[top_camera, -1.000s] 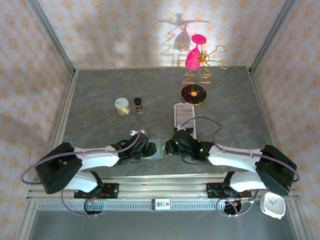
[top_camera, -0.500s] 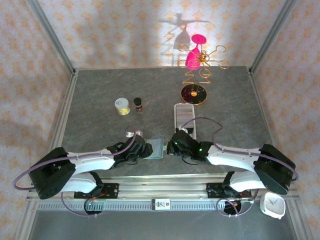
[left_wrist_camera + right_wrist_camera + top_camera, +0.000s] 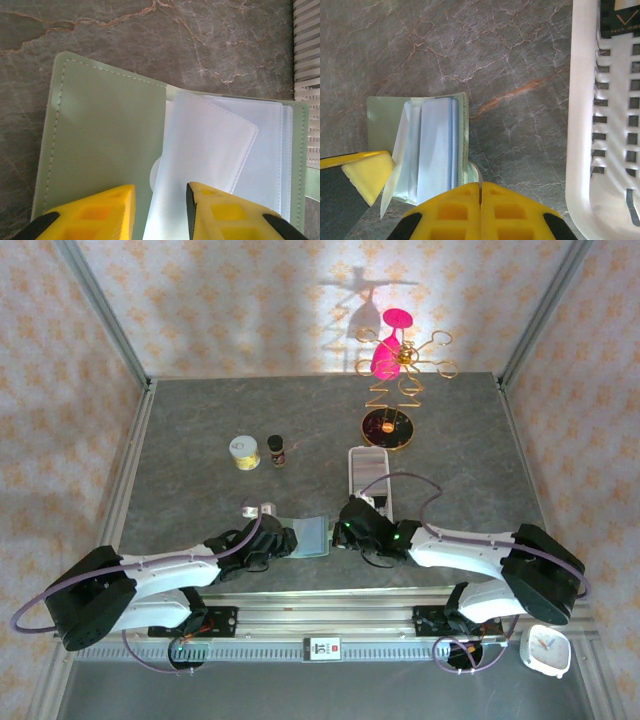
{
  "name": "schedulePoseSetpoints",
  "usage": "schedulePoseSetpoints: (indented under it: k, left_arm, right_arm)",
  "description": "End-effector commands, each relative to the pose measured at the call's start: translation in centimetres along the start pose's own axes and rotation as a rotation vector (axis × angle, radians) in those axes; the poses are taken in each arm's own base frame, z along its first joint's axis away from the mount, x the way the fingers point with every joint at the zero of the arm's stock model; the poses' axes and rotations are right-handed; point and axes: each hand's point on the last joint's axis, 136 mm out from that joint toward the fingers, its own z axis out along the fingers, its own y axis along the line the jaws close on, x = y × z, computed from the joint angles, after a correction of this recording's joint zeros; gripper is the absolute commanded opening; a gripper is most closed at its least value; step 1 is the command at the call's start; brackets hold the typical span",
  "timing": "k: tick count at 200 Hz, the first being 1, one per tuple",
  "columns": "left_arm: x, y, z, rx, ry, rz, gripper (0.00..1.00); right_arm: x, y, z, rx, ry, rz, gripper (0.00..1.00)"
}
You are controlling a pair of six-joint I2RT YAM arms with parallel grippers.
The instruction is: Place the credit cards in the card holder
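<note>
The card holder (image 3: 313,535), a sage-green wallet, lies open on the table between both grippers. In the left wrist view its green flap (image 3: 100,140) is on the left and its clear sleeves (image 3: 215,145) fan out to the right. My left gripper (image 3: 160,192) is open, and one sleeve leaf runs between its yellow fingers. My right gripper (image 3: 481,186) is shut near the card holder's snap tab (image 3: 474,172) at the wallet's right edge. A dark credit card (image 3: 620,15) lies in the white tray (image 3: 582,125), to the right of the wallet.
The white perforated tray (image 3: 367,472) stands just behind the right gripper. Behind the left arm are a can with a yellow label and a small dark bottle (image 3: 277,450). A gold wire stand with a pink piece (image 3: 392,390) is at the back right.
My left arm has drawn back to the left and its jaws have narrowed a little. The wallet and the right gripper have stayed in place.
</note>
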Motion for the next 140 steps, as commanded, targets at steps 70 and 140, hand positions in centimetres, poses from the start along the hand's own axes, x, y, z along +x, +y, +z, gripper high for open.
schedulePoseSetpoints:
  k: [70,140]
  left_arm:
    - [-0.2,2.5,-0.5,-0.053,-0.047,-0.028,0.34]
    - [-0.4,2.5,-0.7,-0.045,-0.060,-0.033,0.34]
  right_arm:
    - [-3.6,3.3,-4.2,-0.045,-0.115,-0.033,0.47]
    - [-0.7,6.2,0.4,-0.080,0.038,-0.101,0.14]
